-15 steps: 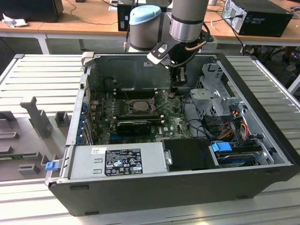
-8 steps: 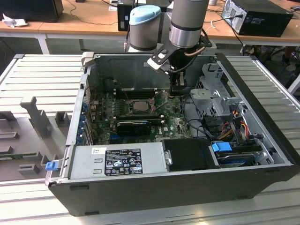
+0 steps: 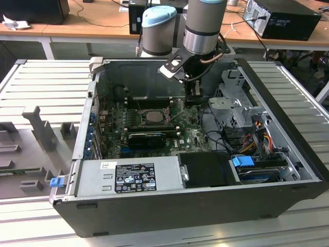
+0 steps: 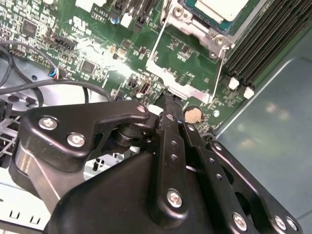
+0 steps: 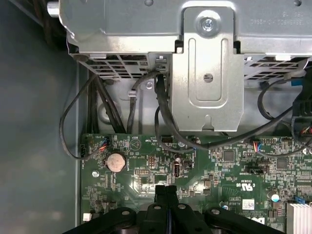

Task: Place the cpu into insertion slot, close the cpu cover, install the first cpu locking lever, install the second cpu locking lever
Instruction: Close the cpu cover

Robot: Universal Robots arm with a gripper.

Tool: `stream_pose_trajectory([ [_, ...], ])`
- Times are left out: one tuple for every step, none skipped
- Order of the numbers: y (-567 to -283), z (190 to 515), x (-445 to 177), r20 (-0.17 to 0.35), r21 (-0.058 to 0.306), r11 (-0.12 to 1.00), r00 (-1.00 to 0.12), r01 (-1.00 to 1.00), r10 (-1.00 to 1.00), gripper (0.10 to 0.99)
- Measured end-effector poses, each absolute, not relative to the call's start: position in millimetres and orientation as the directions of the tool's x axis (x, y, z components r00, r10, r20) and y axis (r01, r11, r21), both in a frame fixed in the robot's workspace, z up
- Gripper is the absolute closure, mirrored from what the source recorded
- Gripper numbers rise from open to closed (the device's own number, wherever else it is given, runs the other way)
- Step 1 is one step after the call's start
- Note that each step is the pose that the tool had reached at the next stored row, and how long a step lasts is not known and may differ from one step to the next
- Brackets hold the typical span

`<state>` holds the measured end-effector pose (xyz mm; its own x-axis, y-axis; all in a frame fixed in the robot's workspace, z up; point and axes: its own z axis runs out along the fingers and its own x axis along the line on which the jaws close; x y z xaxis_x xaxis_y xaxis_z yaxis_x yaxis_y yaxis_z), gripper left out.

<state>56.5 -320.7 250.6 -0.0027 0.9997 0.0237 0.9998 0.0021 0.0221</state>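
Pale-metal cpu (image 4: 222,7): seated in the insertion slot (image 4: 185,17) on the green board, inside the open computer case (image 3: 169,206) on the slatted desk (image 3: 46,77). Silvery cpu cover (image 4: 178,85): by my reading hinged up and open, with its free edge leaning toward the arm and the board showing through its window. Black pincer (image 5: 165,191): fingers pressed together with nothing between them. In the second wrist view its tip is just beside the cover's free edge, low over the board and near the coin cell (image 4: 193,114). Locking levers: not told apart with certainty. Hazards, as judged: the closed tip meets a thin, slick metal edge and could slide off it, then strike the small board parts or the coin cell below. A cover pushed off-centre could twist on its hinge. A cover let fall could slap the chip, and if the chip sits slightly askew, that pressure would bear on the pin field beneath. The black cables (image 5: 73,131) lie close by and could snag on a wide sweep. The memory slots (image 4: 263,44) flank the socket, leaving little room for sideways error.
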Motion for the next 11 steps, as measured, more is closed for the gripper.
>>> stream_pose_trajectory([
  [-320.7, 250.6, 55.2, 0.024, 0.022, 0.002, -0.003, 1.000, 1.000, 0.980],
  [-320.7, 250.6, 53.3, 0.024, 0.022, 0.002, -0.003, 1.000, 1.000, 0.980],
  [-320.7, 250.6, 52.7, 0.024, 0.022, 0.002, -0.003, 1.000, 1.000, 0.980],
  [-320.7, 250.6, 52.4, 0.024, 0.022, 0.002, -0.003, 1.000, 1.000, 0.980],
  [-320.7, 250.6, 52.4, 0.024, 0.022, 0.002, -0.003, 1.000, 1.000, 0.980],
  [-320.7, 250.6, 52.3, 0.024, 0.022, 0.002, -0.003, 1.000, 1.000, 0.980],
  [-320.7, 250.6, 51.7, 0.024, 0.022, 0.002, -0.002, 1.000, 1.000, 0.980],
  [-320.6, 250.6, 51.3, 0.024, 0.022, 0.002, -0.003, 1.000, 1.000, 0.980],
  [-320.7, 250.6, 50.3, 0.024, 0.022, 0.002, -0.003, 1.000, 1.000, 0.980],
  [-320.7, 250.6, 49.9, 0.024, 0.022, 0.002, -0.003, 1.000, 1.000, 0.980],
  [-320.7, 250.6, 49.4, 0.024, 0.022, 0.002, -0.003, 1.000, 1.000, 0.980],
])
